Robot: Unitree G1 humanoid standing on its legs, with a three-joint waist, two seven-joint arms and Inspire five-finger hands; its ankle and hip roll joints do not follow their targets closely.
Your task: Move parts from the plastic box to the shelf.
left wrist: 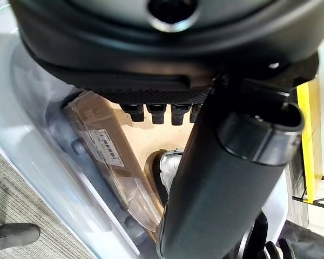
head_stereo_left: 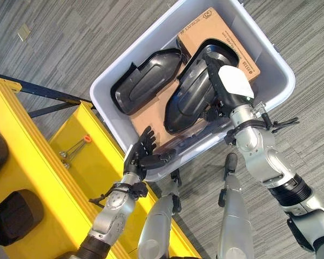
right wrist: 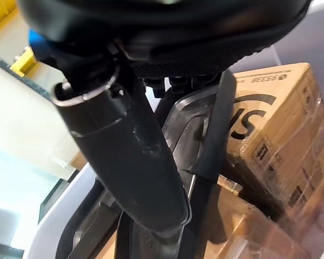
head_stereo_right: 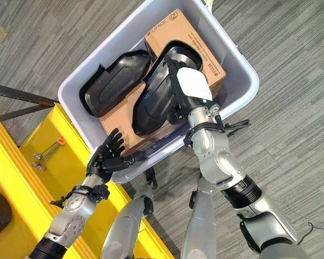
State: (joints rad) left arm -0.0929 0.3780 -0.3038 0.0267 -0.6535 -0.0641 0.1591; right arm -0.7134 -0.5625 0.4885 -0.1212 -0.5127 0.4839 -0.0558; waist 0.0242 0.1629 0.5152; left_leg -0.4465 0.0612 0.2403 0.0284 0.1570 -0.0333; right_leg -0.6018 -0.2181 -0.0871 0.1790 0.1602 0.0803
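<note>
Two black parts are seen lying in the plastic box (head_stereo_left: 270, 59), on brown cardboard. The bigger part (head_stereo_left: 189, 97) sits near the middle of the box, and the smaller part (head_stereo_left: 143, 81) lies just beside it at 9 o'clock. A cardboard carton (head_stereo_left: 205, 27) stands at 12 o'clock in the box.

The right robot hand (head_stereo_left: 227, 81) is laid on the bigger part, and its fingers are spread open. The left robot hand (head_stereo_left: 143, 154) is held wide at the box's 7 o'clock wall, with straight fingers.

The picking-up step seems not to be done yet. Next, a part probably needs to be gripped, lifted out and carried toward 8 o'clock, to the yellow shelf (head_stereo_left: 21, 156).
</note>
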